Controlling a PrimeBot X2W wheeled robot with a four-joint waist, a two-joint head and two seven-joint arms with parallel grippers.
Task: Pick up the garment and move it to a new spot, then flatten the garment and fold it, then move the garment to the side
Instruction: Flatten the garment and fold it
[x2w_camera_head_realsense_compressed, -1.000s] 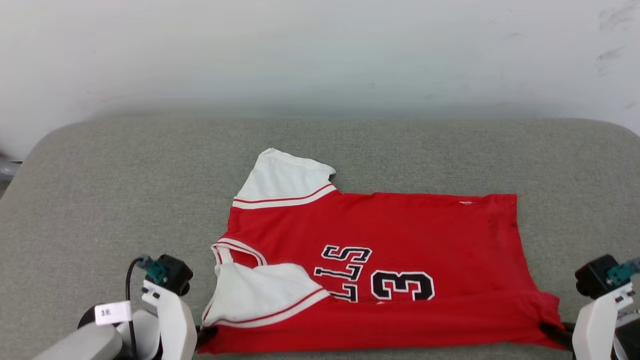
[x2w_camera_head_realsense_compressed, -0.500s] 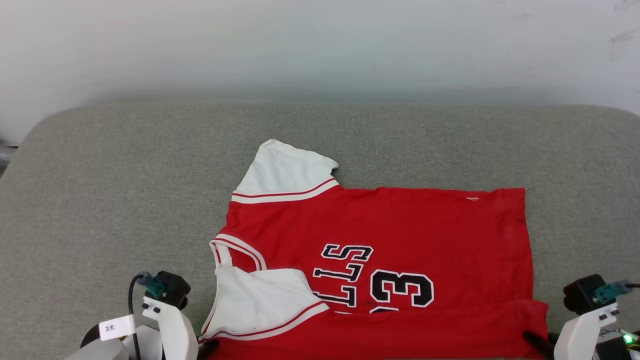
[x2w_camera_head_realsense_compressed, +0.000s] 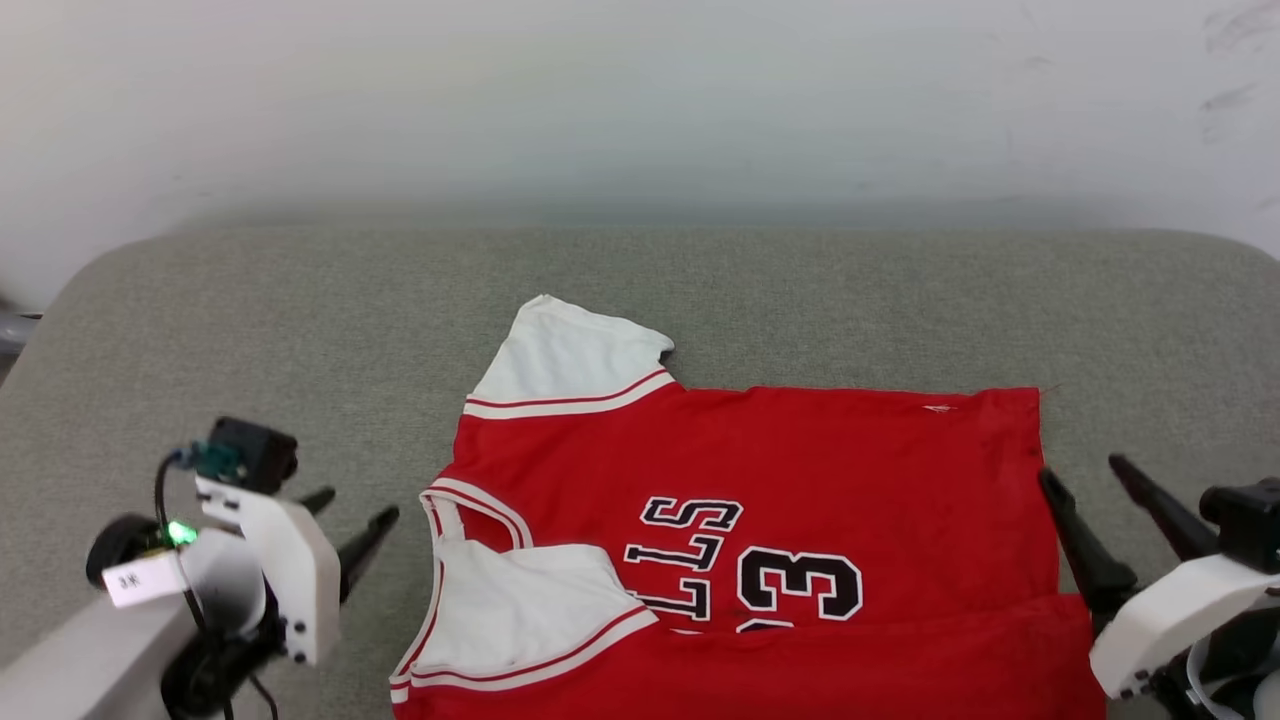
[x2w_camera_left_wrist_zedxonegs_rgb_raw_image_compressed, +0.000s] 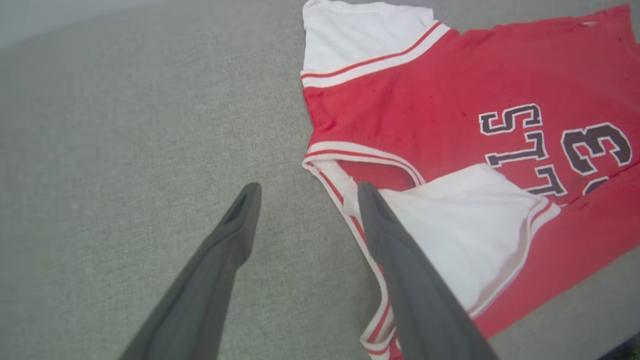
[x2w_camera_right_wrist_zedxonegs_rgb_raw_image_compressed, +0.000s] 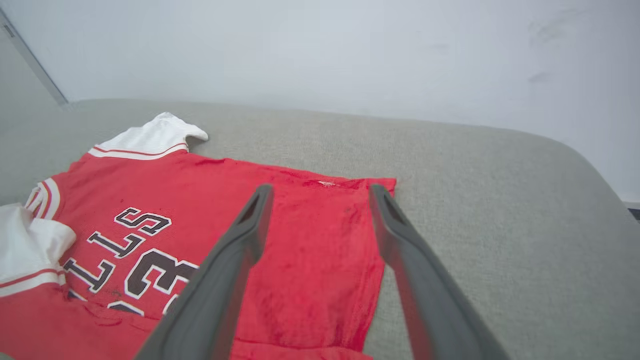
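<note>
While the garment (x2w_camera_head_realsense_compressed: 760, 480) lies spread at lower centre on the grey bench (x2w_camera_head_realsense_compressed: 800, 290), long axis running left to right, it is flanked by the left claw (x2w_camera_head_realsense_compressed: 357, 503) just beside the collar (x2w_camera_head_realsense_compressed: 478, 503) and the right claw (x2w_camera_head_realsense_compressed: 1081, 468) at the hem (x2w_camera_head_realsense_compressed: 1038, 480), both spread wide and empty.

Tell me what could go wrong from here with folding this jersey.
1. The far sleeve juts beyond the garment's red body, so the next fold may come out lopsided.
2. The left gripper is open beside the collar; a finger could snag its trim.
3. The folded near strip lies loose by the cushion's front edge and might slide off.
</note>
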